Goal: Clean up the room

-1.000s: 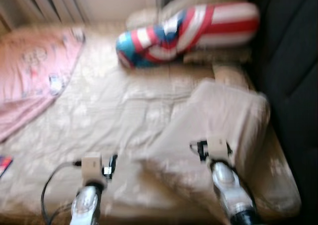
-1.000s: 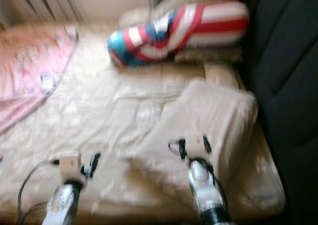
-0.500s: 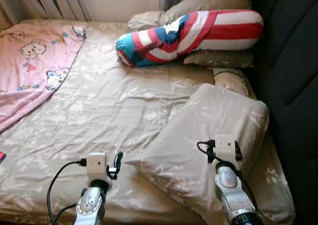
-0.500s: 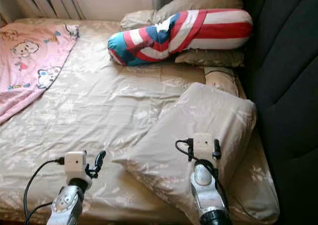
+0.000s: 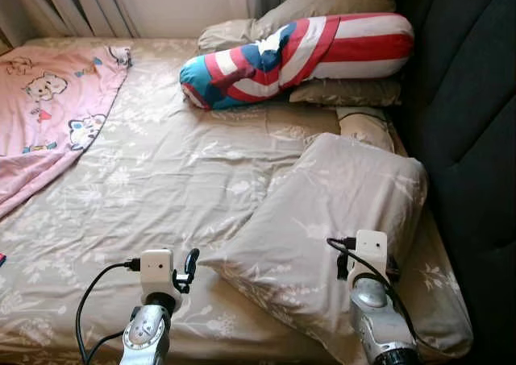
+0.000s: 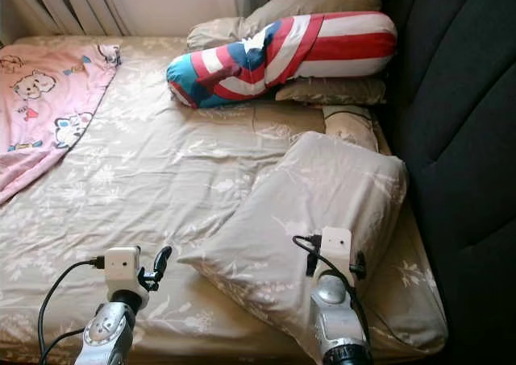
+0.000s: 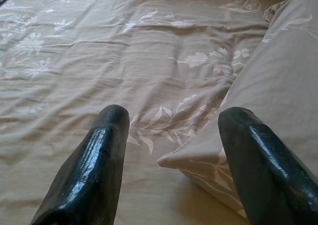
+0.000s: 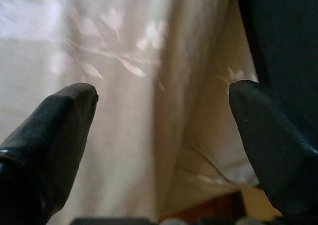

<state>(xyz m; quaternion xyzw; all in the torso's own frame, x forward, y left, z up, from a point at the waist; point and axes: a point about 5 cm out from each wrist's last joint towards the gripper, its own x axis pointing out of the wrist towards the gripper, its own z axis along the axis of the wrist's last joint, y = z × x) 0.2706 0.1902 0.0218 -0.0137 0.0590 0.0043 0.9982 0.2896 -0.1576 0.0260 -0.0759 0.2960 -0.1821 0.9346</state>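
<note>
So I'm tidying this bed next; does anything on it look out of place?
The beige pillow lies askew across the sheet, away from the pillows stacked at the headboard. The pink blanket is bunched along one edge. Both open pincers, left and right, hover by the beige pillow.

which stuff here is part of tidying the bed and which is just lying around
Part of the job:
- beige pillow, lying askew on the bed near both arms
- left claw, open, at the pillow's corner
- right claw, open, over the pillow

Just lying about:
- striped bolster at the head of the bed
- pink blanket on the far left
- bedsheet
- dark headboard
</note>
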